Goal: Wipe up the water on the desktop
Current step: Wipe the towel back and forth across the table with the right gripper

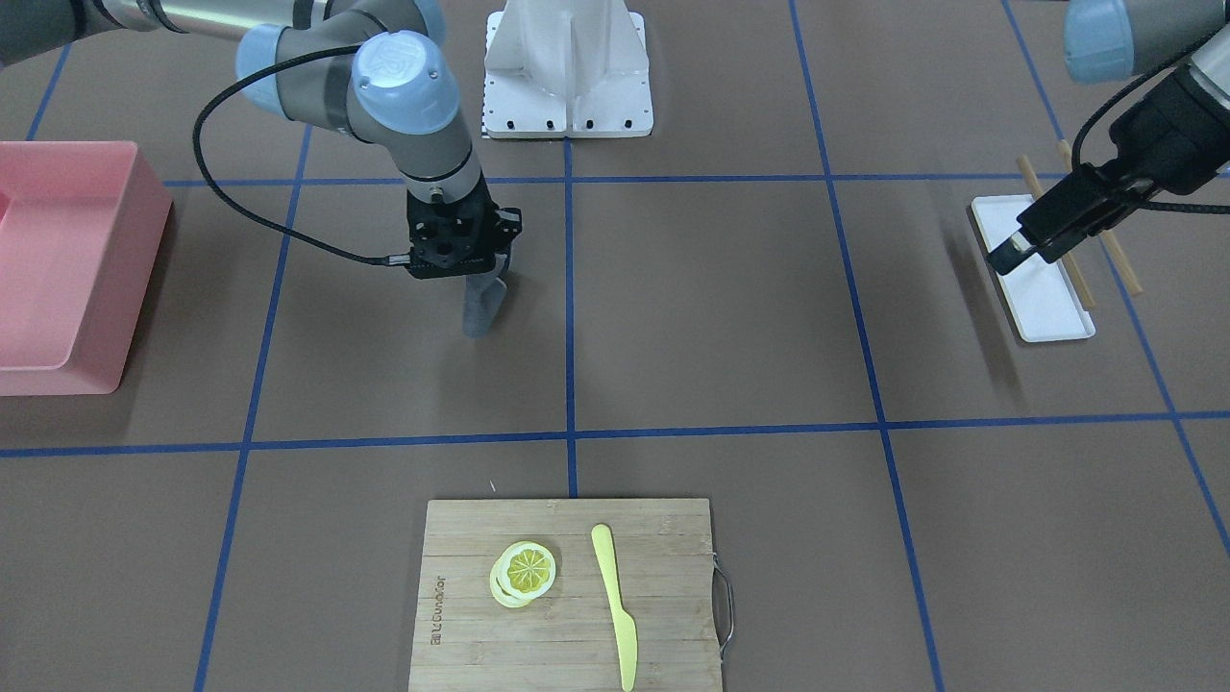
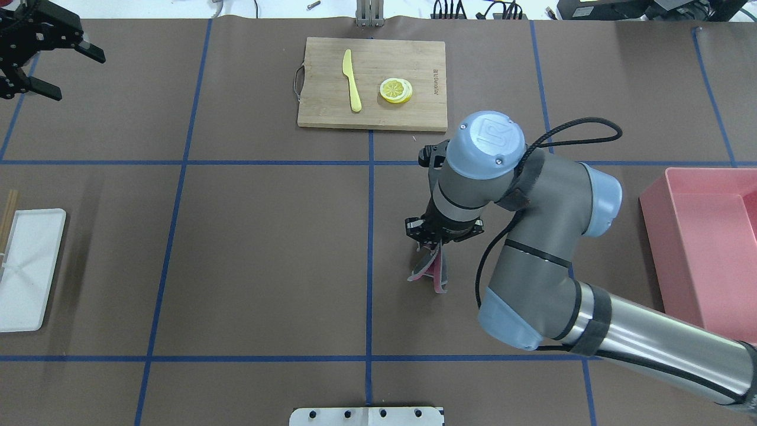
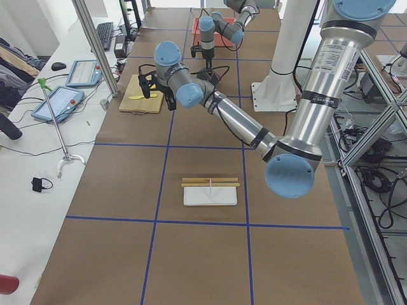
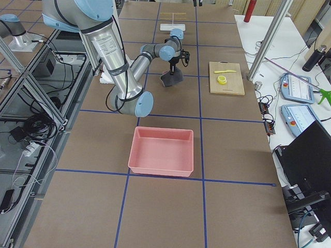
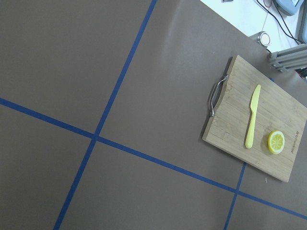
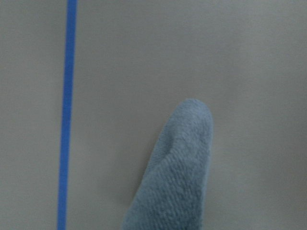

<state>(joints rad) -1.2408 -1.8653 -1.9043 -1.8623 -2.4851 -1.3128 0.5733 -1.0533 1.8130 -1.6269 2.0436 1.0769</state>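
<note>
The desktop (image 2: 266,236) is a matte brown tabletop crossed by blue tape lines; I see no water patch on it. My right gripper (image 2: 433,253) points straight down over the table's middle and is shut on a grey-blue cloth (image 2: 433,273) with a pink side. The cloth hangs down to or just above the desktop; I cannot tell if it touches. It also shows in the front view (image 1: 482,306) and fills the bottom of the right wrist view (image 6: 177,182). My left gripper (image 2: 68,71) is open and empty, held high at the far left.
A bamboo cutting board (image 2: 319,112) at the far middle carries a yellow knife (image 2: 352,89) and lemon slices (image 2: 396,90). A pink bin (image 2: 656,248) stands at the right edge. A white tray (image 2: 26,269) with chopsticks (image 2: 7,213) beside it lies at the left.
</note>
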